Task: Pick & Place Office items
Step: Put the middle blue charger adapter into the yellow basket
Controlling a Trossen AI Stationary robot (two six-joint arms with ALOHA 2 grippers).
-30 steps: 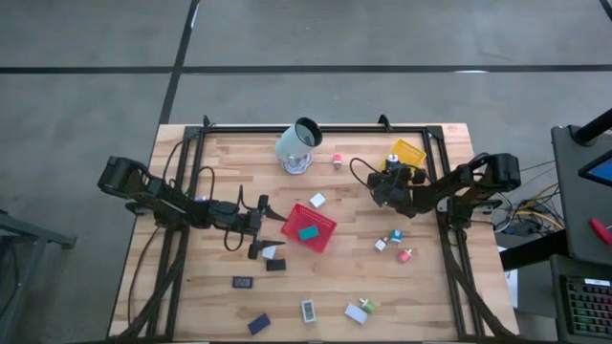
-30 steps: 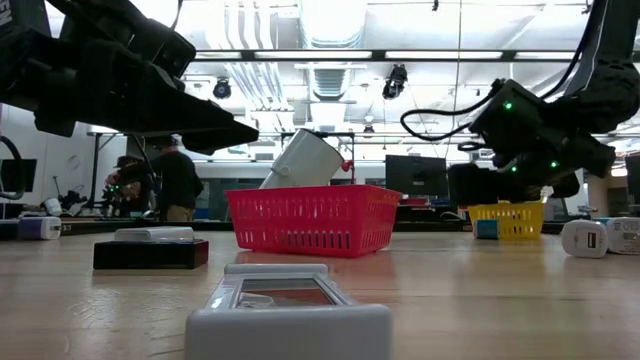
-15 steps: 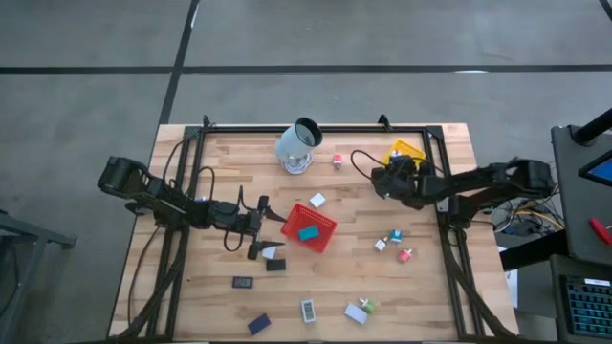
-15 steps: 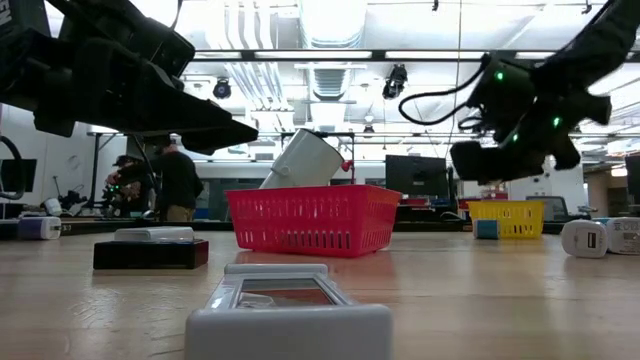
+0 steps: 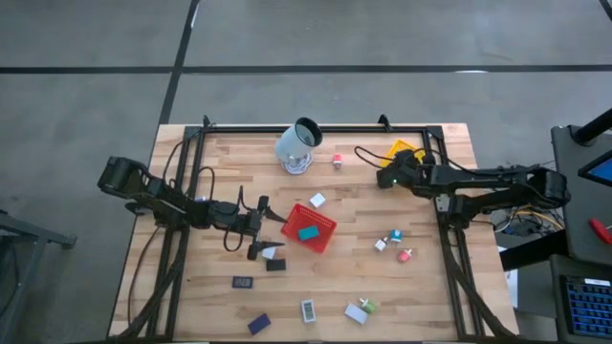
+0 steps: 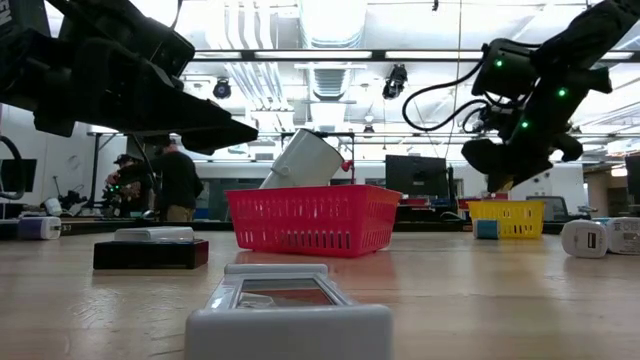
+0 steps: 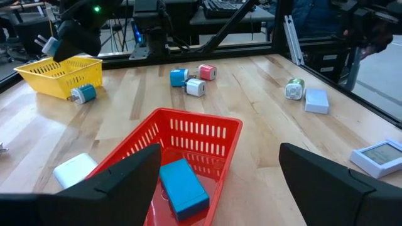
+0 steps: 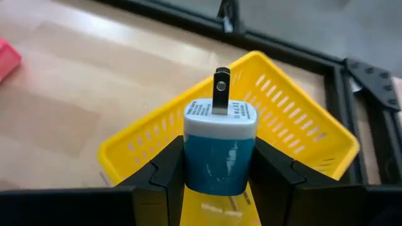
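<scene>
Holding a teal plug adapter [image 8: 219,154] with a white top and metal prongs, the right gripper [image 8: 219,164] has its fingers closed against the adapter's two sides, raised above the table [image 5: 363,210] right at the yellow tray [image 8: 295,135]. In the high view this gripper [image 5: 387,177] sits at the tray's near-left edge, at the far right part of the table; the yellow tray [image 5: 405,151] shows partly behind the arm.

Left gripper [image 7: 217,182] waits low over the middle-left of the table, fingers spread wide with nothing between them, pointing at the red tray [image 7: 195,135]. High view puts it [image 5: 263,234] just left of the red tray [image 5: 308,227].

Red tray contents: one teal block [image 7: 183,186] lying flat on the tray floor.

Loose items on the table:
- white block [image 7: 73,171] beside the red tray
- teal round-ended adapter [image 7: 83,93] next to the yellow tray
- cluster of blue [image 7: 179,77], white [image 7: 195,87] and pink-red [image 7: 206,71] blocks, well right of the red tray
- green-and-white piece [image 7: 293,88] just beside a flat white rectangle [image 7: 316,100]
- white device with a screen [image 5: 308,311] at the near edge
- black flat rectangle [image 5: 243,282] and dark blue one [image 5: 258,324], near left
- small pink-red item [image 5: 338,160] near the pale cup [image 5: 298,145], which lies tilted at the far middle of the table
</scene>
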